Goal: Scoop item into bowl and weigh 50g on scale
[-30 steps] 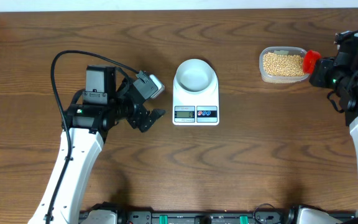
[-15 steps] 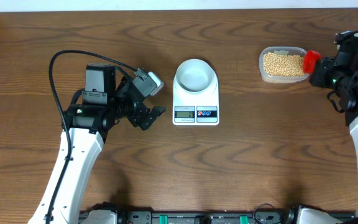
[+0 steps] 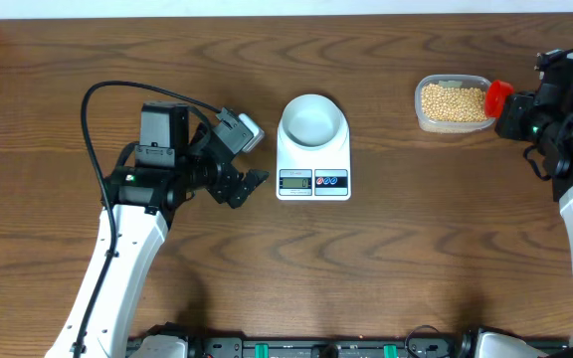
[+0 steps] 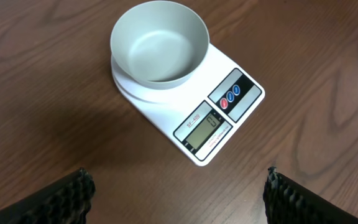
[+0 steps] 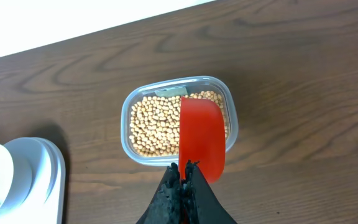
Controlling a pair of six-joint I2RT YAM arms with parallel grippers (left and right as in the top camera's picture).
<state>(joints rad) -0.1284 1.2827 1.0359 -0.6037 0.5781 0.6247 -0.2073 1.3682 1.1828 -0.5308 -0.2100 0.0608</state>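
Observation:
The tan beans (image 3: 454, 101) (image 5: 157, 123) fill a clear plastic tub (image 3: 426, 117) (image 5: 127, 138) at the back right. The pale bowl (image 3: 312, 121) (image 4: 160, 40) is empty and stands on the white scale (image 3: 313, 177) (image 4: 194, 109), whose display (image 4: 205, 127) shows 0. My right gripper (image 3: 505, 107) (image 5: 184, 169) is shut on a red scoop (image 3: 497, 94) (image 5: 202, 137), held over the right part of the tub. My left gripper (image 3: 247, 179) (image 4: 176, 193) is open and empty, just left of the scale.
The brown wooden table (image 3: 386, 259) carries nothing else. Its back edge meets a white wall (image 5: 73, 18). A black cable (image 3: 93, 109) loops above the left arm.
My left gripper has shifted slightly to the right, toward the scale. The right arm, scoop, bowl and scale have not moved.

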